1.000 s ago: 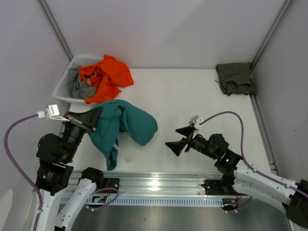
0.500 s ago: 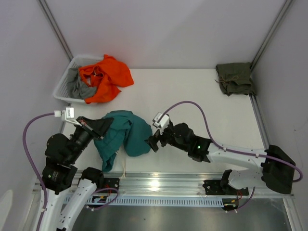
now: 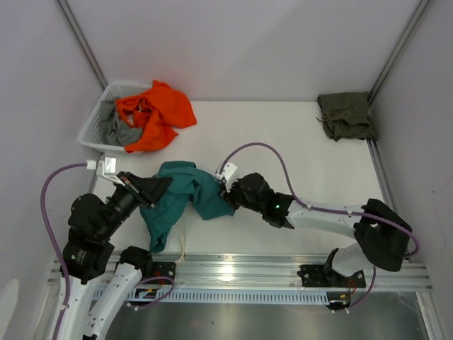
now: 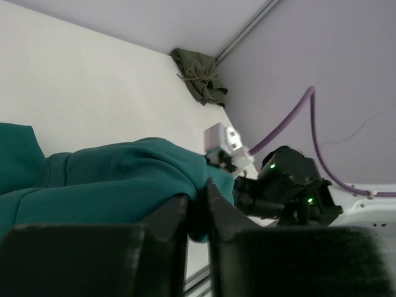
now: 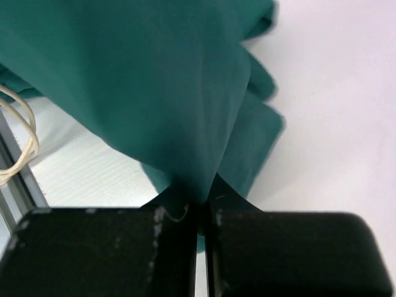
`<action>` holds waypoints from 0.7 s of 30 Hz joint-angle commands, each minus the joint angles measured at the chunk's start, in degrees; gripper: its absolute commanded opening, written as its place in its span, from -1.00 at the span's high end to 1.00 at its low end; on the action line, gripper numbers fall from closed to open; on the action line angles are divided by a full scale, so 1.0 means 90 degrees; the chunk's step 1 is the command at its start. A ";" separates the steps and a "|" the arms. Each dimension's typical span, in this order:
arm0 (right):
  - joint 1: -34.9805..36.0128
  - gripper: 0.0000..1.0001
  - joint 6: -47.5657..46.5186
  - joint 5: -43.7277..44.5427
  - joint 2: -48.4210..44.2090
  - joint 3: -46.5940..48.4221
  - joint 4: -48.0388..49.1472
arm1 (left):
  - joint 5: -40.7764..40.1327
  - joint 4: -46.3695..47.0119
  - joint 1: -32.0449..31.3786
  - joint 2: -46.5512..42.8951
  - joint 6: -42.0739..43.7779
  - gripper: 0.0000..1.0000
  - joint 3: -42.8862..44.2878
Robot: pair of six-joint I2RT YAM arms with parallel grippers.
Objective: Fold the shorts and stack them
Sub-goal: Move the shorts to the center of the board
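Where the teal shorts (image 3: 187, 191) lie: bunched on the near-left part of the desk (image 3: 283, 142), between the two hands, with one end trailing toward the near edge and the off-white cord (image 3: 185, 248) hanging past it.
Right hand (image 3: 222, 201): clenched on a fold at the right-hand edge of the teal bundle. Its wrist view shows the cloth pinched between jaws that have met.
Left hand (image 3: 157, 190): at the left-hand edge of the same bundle. Its fingers are nearly together with a thin slit between them and cloth heaped against the tips. Whether it actually grips the cloth cannot be told.
Key relation: the bundle is bent, with one part running to the right hand and another hanging by the left hand to a free end toward the near edge, and the cloth sags between the hands.
Nearer arm: both are on the cloth. The left is nearer the trailing end, and the right is reaching far across to its side.
Olive shorts (image 3: 345, 115): already folded small in the far-right corner, well apart from the teal pair and nearer the right arm's side.
Likely step: spreading the teal pair flat by drawing the hands apart. No fold is made yet.
Risk: if the left hand's hold is loose, a pull from the right would drag the whole heap instead of opening it.
Elsewhere: a white basket (image 3: 99, 113) at far left holds an orange garment (image 3: 152, 113) and a grey one (image 3: 117, 131).
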 commanded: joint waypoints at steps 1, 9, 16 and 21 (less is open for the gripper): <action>-0.0523 1.00 0.0199 0.0220 -0.1211 -0.0462 0.0574 | 0.0052 0.0129 -0.0038 0.0210 0.0316 0.30 0.0271; -0.1189 1.00 0.0922 0.0961 -0.2700 -0.0660 -0.0974 | -0.0016 -0.0144 -0.0076 0.0435 0.0775 -0.87 0.0085; -0.1375 1.00 0.1107 0.1030 -0.1871 0.0150 -0.2159 | -0.0561 -0.0857 -0.1011 0.0581 0.1497 -0.99 -0.0128; -0.1706 1.00 0.1254 0.0543 -0.1275 0.0571 -0.2472 | -0.2301 -0.0897 -0.2641 0.1343 0.1382 -0.98 -0.0013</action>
